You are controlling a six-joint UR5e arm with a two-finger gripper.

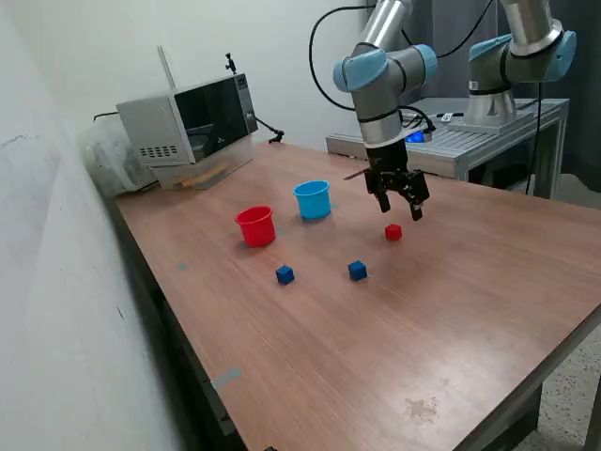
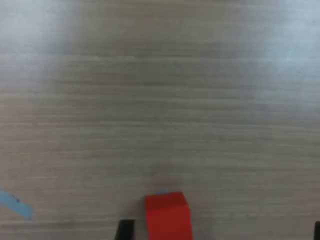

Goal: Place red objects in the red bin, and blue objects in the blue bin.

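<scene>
red cube point(image 1: 392, 232) sits alone on the wooden surface point(image 1: 451, 310), just below the jaws of the arm point(image 1: 380, 85), which hang above it spread apart and grasping nothing. in the wrist view the same red cube point(image 2: 168, 216) lies flat on the wood grain, with one dark finger point(image 2: 125, 229) showing beside it and not touching it. only one red cube can be seen.

two dark blue cubes rest nearer the front edge of the surface: one point(image 1: 357, 271) towards the exterior view's right, close to the red cube, the other point(image 1: 285, 274) towards the exterior view's left, the pair apart from each other. behind them stand two small cups, both upright: the red cup point(image 1: 255, 226) on the exterior view's left and the light blue cup point(image 1: 313, 200) just beside it on the right, not touching. what lies inside either cup cannot be told.

a microwave oven point(image 1: 188, 120) stands at the far corner of the surface. a second arm point(image 1: 521, 56) is mounted on a metal table point(image 1: 488, 136) behind. a scrap of blue tape point(image 2: 15, 204) shows on the wood in the wrist view.
</scene>
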